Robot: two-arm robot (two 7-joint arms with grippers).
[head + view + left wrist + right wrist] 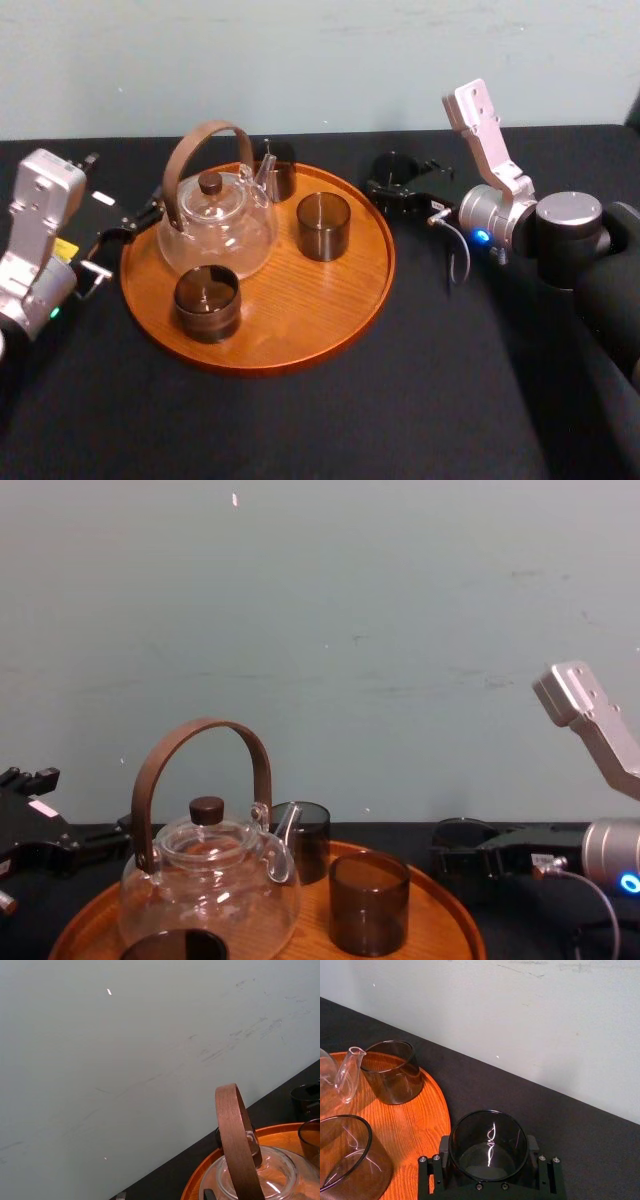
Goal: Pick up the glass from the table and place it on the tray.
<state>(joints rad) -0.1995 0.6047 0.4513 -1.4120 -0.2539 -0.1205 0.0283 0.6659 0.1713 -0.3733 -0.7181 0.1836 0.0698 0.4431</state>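
Note:
The glass [395,168], dark and see-through, stands on the black table [450,380] just off the far right rim of the round wooden tray [300,365]. My right gripper [400,192] reaches in from the right with a finger pressed against each side of the glass [488,1145], which is upright and rests on the table. In the chest view the glass [463,835] sits inside the black gripper [480,858] to the right of the tray [450,920]. My left gripper [135,225] is parked by the tray's left rim.
On the tray stand a glass teapot [215,225] with a brown hoop handle and three dark glasses [323,226] [207,302] [277,170]. Bare tray wood lies at the front right [320,310]. A pale wall runs behind the table.

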